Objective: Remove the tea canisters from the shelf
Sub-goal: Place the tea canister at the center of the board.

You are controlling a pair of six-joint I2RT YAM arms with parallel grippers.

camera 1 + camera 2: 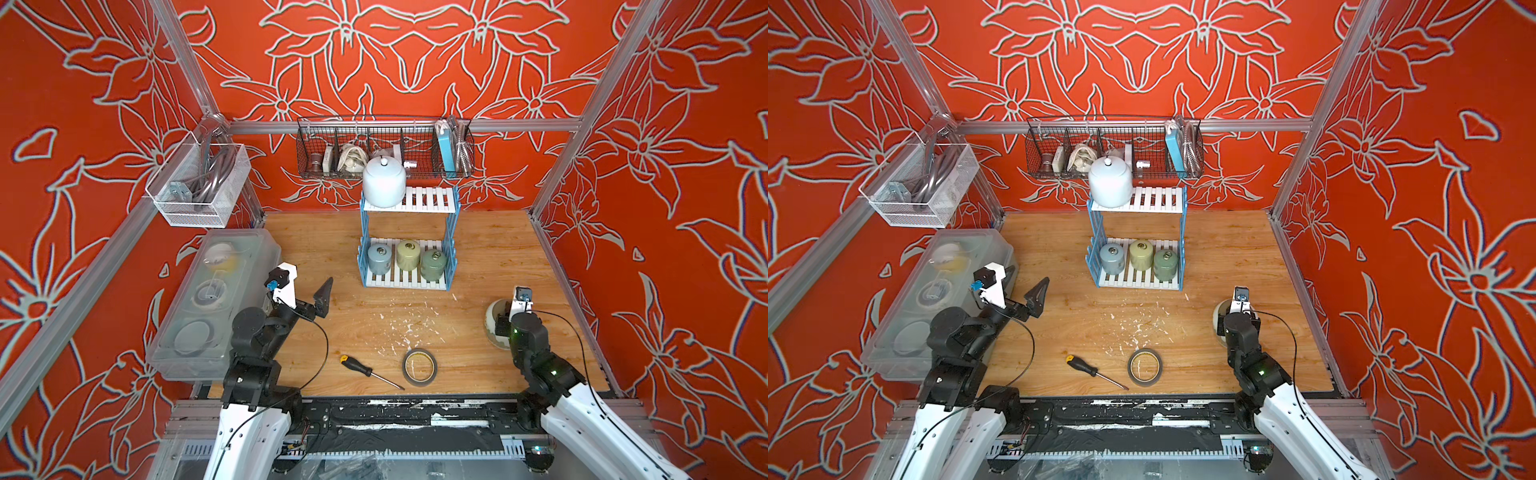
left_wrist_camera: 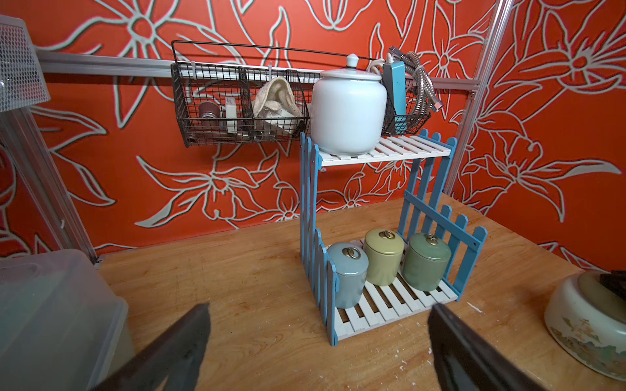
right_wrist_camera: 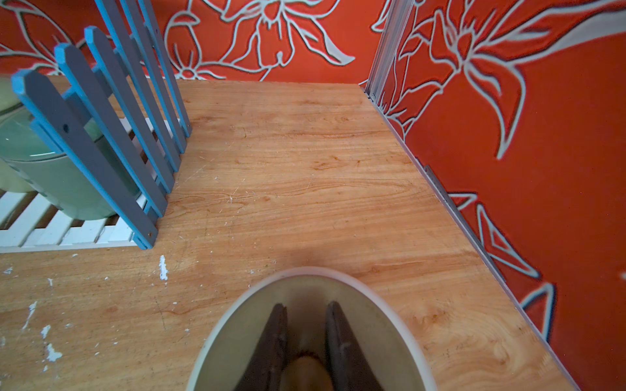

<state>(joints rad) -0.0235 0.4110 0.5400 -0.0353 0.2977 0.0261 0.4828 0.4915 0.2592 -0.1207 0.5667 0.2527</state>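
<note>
**Pinching the lid knob of one tea canister, with four left on the shelf**

Near the front right of the wooden table, the right gripper point(image 3: 306, 308) points forward, tilted slightly down, its fingers clenched on the brown knob of the cream canister point(image 2: 582, 321), which appears to stand on the table, well clear of the shelf point(image 1: 432, 199). Near the front left, the left gripper point(image 2: 320, 306) hangs above the table, fingers spread wide and empty, facing the shelf.

Farther back at centre, the lower tier holds the grey-blue canister point(image 1: 379, 257), yellow-green canister point(image 1: 408, 254) and sage canister point(image 1: 433, 264) in a tight row. The white canister point(image 1: 384, 183) sits at the left end of the upper tier.

All five stand upright, axes vertical, lids up.

Risks, as a judgement: the right grip is on the lid alone, so lifting or dragging away could pull it off. The small jars nearly touch, and a finger pushed between them could topple a neighbour; the light shelf could tip.
</note>
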